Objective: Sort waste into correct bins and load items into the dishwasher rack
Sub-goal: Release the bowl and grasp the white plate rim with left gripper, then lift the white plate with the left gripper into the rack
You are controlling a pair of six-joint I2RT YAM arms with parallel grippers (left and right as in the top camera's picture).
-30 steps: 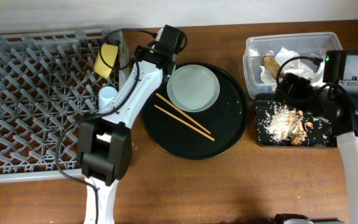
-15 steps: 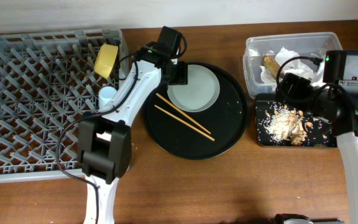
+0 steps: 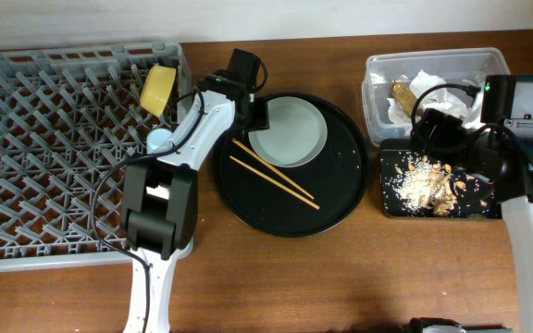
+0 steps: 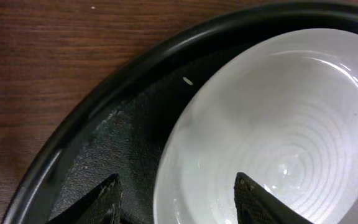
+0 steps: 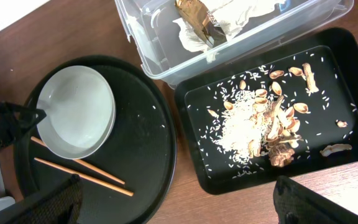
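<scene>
Here the left hand [image 4: 178,196] hangs released, straddling the rim of the plate [image 4: 278,118] on the round black tray [image 4: 98,143].

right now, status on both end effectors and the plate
Left end effector open, straddling plate rim. Right end effector open, empty. Chopsticks beside plate, untouched.

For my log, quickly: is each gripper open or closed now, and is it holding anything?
Left gripper: open, one finger on either side of the rim of the plate, holding nothing.
Right gripper: open, holding nothing.
</scene>
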